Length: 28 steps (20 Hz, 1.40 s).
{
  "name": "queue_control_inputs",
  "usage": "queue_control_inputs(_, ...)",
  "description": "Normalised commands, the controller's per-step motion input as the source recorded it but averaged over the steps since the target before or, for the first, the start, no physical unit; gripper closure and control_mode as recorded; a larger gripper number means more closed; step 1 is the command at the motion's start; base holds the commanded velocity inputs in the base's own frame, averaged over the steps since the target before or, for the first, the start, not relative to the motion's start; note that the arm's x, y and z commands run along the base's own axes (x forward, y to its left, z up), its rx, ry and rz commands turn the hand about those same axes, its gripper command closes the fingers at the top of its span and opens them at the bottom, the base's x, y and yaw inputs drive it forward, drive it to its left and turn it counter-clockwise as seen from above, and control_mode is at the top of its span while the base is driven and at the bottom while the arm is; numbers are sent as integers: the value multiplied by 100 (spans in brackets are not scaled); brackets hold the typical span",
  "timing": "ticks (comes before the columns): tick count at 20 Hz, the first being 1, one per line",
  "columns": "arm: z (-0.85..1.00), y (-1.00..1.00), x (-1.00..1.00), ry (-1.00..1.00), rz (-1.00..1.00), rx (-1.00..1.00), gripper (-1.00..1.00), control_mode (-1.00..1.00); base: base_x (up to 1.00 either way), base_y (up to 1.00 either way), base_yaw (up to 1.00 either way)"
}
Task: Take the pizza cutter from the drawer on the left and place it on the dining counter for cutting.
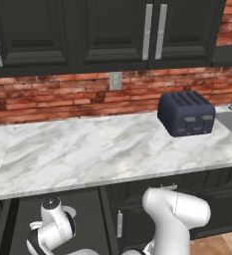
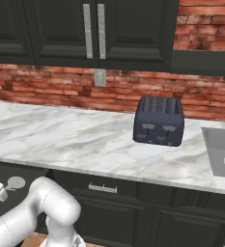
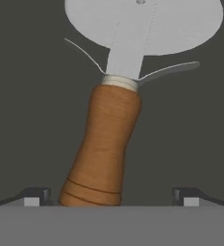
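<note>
The pizza cutter lies on the dark floor of the open drawer, its orange-brown handle pointing toward me and its round silver wheel at the top of the hand view. My gripper is open, with a fingertip on each side of the handle's end and clear gaps between. In the base views the arm reaches down into the drawer, where the cutter's grey wheel shows beside the hand. The dining counter is out of view.
A marble worktop runs above the drawer, with a dark blue toaster and a sink at its right. Brick wall and black upper cabinets stand behind. Black base cabinet fronts lie right of the drawer.
</note>
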Motion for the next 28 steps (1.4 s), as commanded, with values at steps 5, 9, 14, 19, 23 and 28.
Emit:
queue_control_inputs(5,-10,1,2,0,0,0,-100,-100,0,0,0)
queue_control_inputs(9,-11,7,6,0,0,0,-100,-100,0,0,0)
queue_control_inputs(14,-8,10,13,0,0,0,-100,-100,0,0,0)
queue_control_inputs(19,-9,9,11,0,0,0,-100,-100,0,0,0)
queue_control_inputs(23,-13,7,0,0,0,0,-100,-100,0,0,0)
queue_control_inputs(28,-26,10,0,0,0,0,100,-100,0,0,0)
